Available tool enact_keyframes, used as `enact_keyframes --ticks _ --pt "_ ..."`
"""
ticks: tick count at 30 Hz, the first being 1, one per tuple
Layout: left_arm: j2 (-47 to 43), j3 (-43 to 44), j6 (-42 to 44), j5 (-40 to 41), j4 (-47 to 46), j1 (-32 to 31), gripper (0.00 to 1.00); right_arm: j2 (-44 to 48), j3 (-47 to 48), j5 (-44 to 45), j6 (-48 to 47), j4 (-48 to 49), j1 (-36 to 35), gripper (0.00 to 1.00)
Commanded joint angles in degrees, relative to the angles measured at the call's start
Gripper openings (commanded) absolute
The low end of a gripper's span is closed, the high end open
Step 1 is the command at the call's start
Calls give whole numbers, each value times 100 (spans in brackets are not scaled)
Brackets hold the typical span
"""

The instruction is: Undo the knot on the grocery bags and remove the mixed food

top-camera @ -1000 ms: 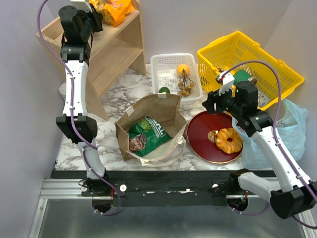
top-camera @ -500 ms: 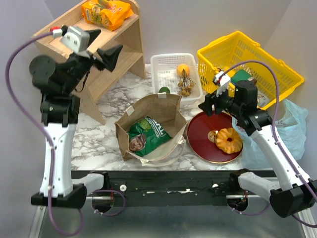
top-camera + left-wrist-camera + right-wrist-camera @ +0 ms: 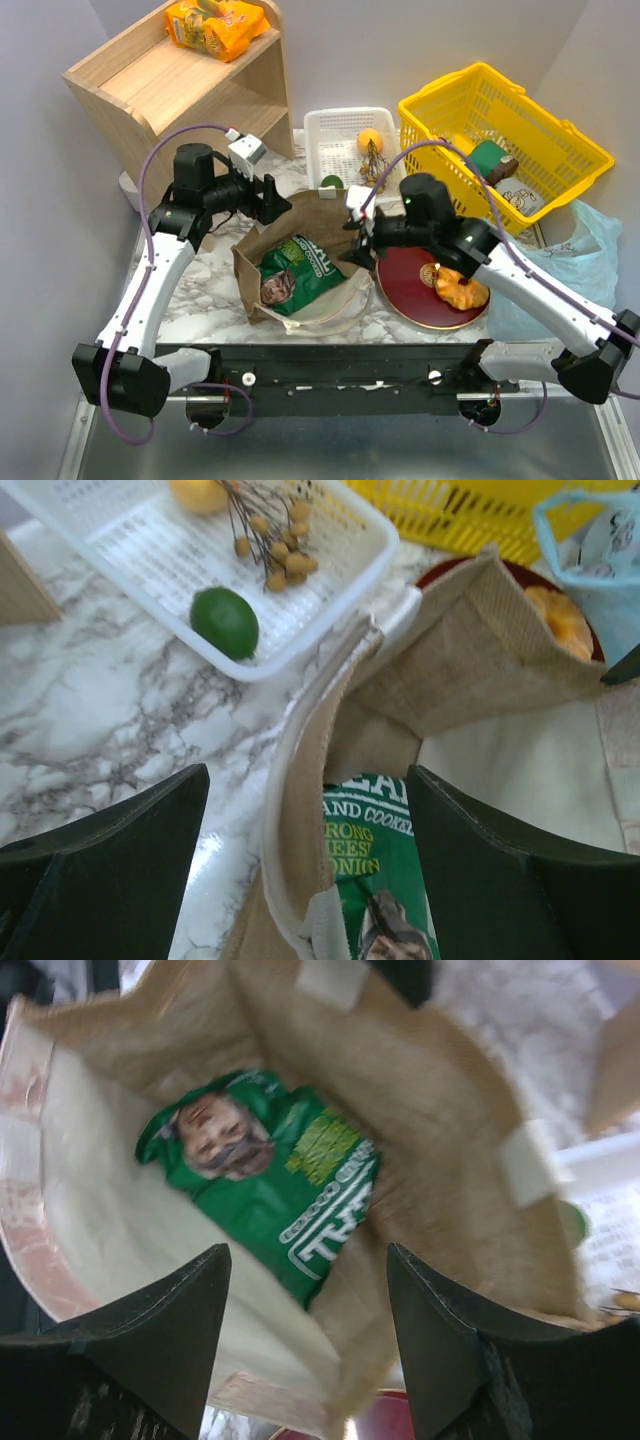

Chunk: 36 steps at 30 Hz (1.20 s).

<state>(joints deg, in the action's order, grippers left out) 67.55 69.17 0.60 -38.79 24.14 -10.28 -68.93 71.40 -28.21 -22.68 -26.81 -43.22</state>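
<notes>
Overhead, left gripper point(image 3: 275, 200) and right gripper point(image 3: 350, 242) flank the brown paper bag point(image 3: 310, 215) holding a green snack packet point(image 3: 295, 270). Left wrist: jaws wide astride the rim; pinch it steady. Right wrist: jaws wide, empty, over the packet; descend centred.

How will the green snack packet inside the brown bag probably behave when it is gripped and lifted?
The green snack packet looks puffed and crinkled, so probably light and easily dented. Its glossy film may slip; pinching an edge seems safer. The brown bag has soft open walls that may shift with it.
</notes>
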Motion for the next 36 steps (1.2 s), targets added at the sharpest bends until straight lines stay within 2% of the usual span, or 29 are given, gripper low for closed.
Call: enact_keyframes --ticks 1,5,8,9,10,11,14,17,19,22,25,26,31,32,33,36 --pt "65 -96 397 327 248 -228 85 -165 -678 491 -623 -193 -441 72" --pt "329 -96 879 784 679 -439 77 229 -1662 825 -1388 -387 -863 73" --pt "452 -9 1451 873 1373 -659 38 809 -2436 1035 -1563 -395 -872 73" --pt "400 -26 1504 829 1478 -694 6 967 -2611 1080 -1695 -448 -872 73" --pt "330 -96 1478 820 1566 -703 0 1256 -2961 1107 -1888 -544 -872 73" --pt "103 -114 1452 776 1593 -729 0 1372 -3113 1150 -2307 -762 -872 73" --pt "-538 -105 1478 337 1673 -922 0 1680 -3579 1395 -2758 -853 -872 73" --pt "-1136 -88 1347 46 1427 -1168 0 1725 -3546 1572 -2445 -275 -872 74" --pt "-1174 157 1285 3 1645 -1257 0 1611 -3370 1573 -2286 34 -872 74" --pt "-1218 80 1486 55 1743 -1301 0 1216 -2913 1722 -1838 789 -872 74" --pt "-1218 0 1347 152 1507 -1309 0 707 -2518 1276 -1608 1493 -881 73" --pt "-1139 0 1277 126 1445 -1310 0 514 -2395 874 -1521 1660 -872 73" --pt "-955 -87 1266 406 1172 -1371 0 -435 -2042 -8 -1651 2179 -881 83" --pt "-876 -122 1337 537 1181 -1362 0 -551 -2007 -218 -1913 2293 -890 89" --pt "-849 -157 1398 652 1189 -1371 0 -691 -1946 -299 -2055 2320 -881 99" --pt "-840 -298 1373 723 1102 -1371 0 -1096 -1778 -466 -2688 2417 -951 99"
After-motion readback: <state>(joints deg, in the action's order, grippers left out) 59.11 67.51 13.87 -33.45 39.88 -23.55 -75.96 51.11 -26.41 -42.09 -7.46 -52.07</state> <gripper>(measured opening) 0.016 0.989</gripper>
